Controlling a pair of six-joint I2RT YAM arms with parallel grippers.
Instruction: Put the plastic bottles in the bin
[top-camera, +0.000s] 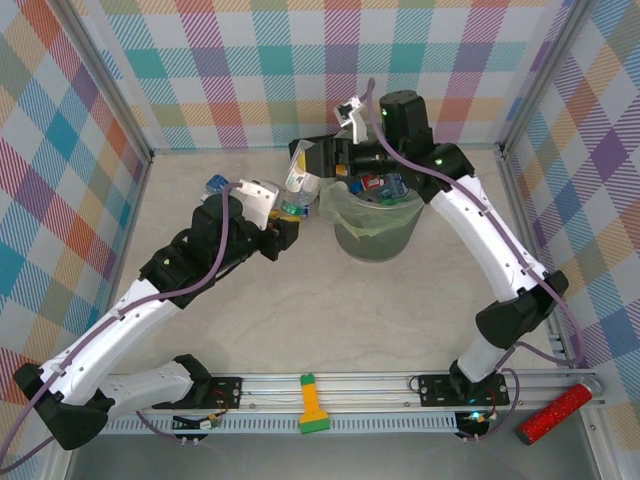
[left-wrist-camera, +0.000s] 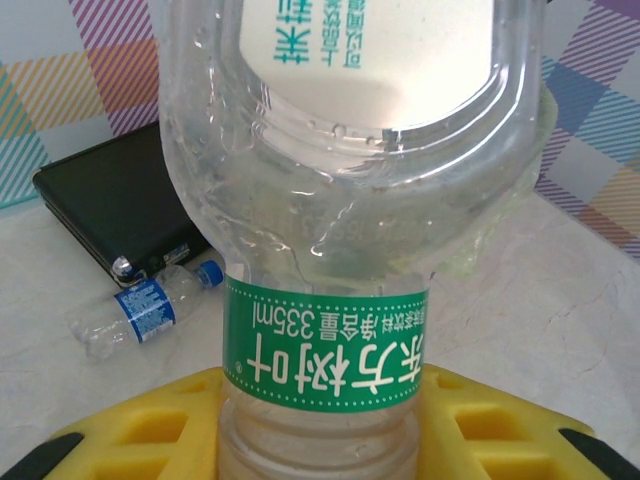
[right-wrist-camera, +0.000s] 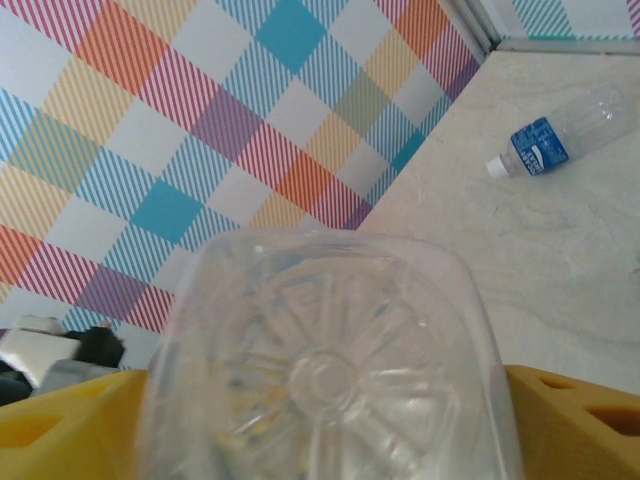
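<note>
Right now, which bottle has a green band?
The wide clear bottle in the left gripper, green band around its neck. The small one lying near the flat black object has a blue label and cap.

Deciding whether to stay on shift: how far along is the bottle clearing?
Done: several bottles already lie in the bin. In hand: the left pincer grips a green-labelled bottle beside the bin, and the right pincer is closing around the same bottle's base. Left: a blue-capped bottle by the black case and a white-capped bottle lie on the table; others may be hidden.
</note>
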